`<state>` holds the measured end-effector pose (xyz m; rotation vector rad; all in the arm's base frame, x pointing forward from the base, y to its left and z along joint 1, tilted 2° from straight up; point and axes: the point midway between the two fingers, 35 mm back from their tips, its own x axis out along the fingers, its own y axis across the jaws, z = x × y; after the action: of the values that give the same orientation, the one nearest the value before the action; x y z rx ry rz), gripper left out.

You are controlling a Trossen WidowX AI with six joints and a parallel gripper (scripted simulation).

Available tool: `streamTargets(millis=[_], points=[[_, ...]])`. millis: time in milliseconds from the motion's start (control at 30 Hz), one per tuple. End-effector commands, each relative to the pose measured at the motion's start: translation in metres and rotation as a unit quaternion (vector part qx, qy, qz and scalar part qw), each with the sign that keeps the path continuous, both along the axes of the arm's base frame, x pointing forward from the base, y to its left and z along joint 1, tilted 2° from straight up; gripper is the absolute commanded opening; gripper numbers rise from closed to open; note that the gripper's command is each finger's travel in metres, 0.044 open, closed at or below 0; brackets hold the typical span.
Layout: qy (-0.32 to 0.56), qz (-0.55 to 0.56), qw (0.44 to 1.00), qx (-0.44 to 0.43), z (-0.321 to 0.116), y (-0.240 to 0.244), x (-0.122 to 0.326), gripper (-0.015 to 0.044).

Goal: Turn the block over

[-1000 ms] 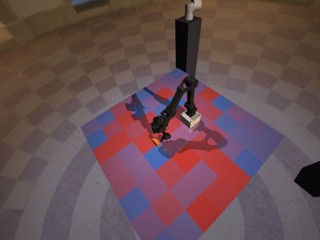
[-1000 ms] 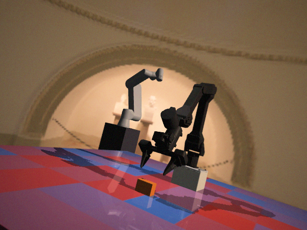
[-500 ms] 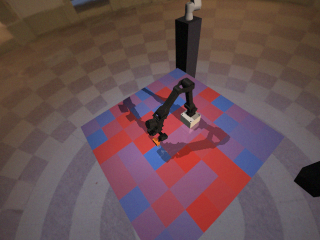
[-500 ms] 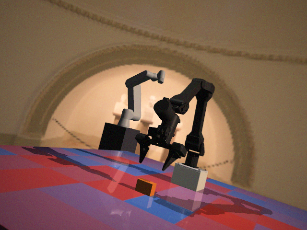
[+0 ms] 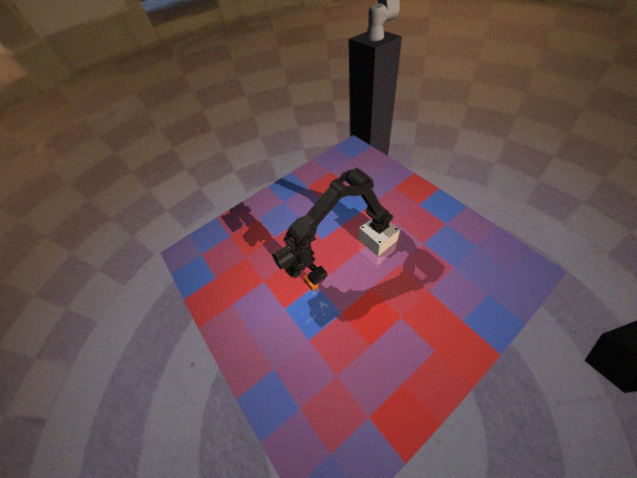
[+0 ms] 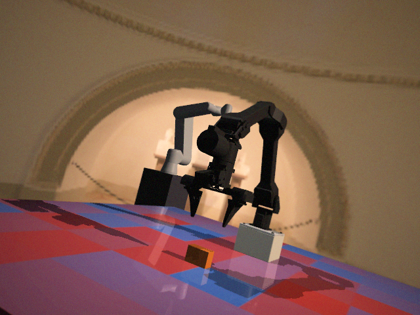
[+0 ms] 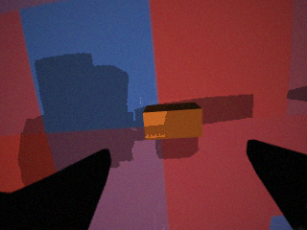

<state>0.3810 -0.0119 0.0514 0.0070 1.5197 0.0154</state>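
Observation:
The orange block (image 5: 311, 282) (image 6: 197, 256) (image 7: 184, 124) rests on the checkered table (image 5: 385, 355) (image 6: 77, 291) (image 7: 216, 48). In the exterior view it appears to stand on a long edge, its broad side shaded dark. The wrist view shows an orange face, partly in shadow, and a dark narrow strip along its upper edge. I cannot tell which side is marked. My gripper (image 5: 306, 274) (image 6: 208, 221) (image 7: 177, 151) is open, fingers pointing down, and hangs above the block without touching it. In the wrist view the block lies between and beyond the fingertips.
The arm's pale box-shaped base (image 5: 379, 240) (image 6: 258, 242) stands on the table behind and to the right of the block. A grey robot arm (image 5: 376, 23) (image 6: 183, 135) on a black pedestal (image 5: 374, 93) (image 6: 155, 189) stands beyond the table's far corner. Another black object (image 5: 617, 355) is at the right edge.

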Motion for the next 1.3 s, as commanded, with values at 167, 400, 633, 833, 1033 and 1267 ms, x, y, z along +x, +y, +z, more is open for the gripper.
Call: streamTargets(millis=[167,400,633,833,1033,1267], points=[[0.025,0.002,1.0,-0.003,-0.012,0.0,-0.001,0.044],[0.025,0.002,1.0,-0.003,-0.036,0.0,-0.001,0.044],[0.025,0.002,1.0,-0.003,-0.051,-0.001,-0.002,0.044],[0.025,0.002,1.0,-0.003,-0.053,-0.001,-0.002,0.044],[0.025,0.002,1.0,-0.003,-0.063,-0.001,-0.002,0.044],[0.025,0.002,1.0,-0.003,-0.075,-0.001,-0.002,0.044]])
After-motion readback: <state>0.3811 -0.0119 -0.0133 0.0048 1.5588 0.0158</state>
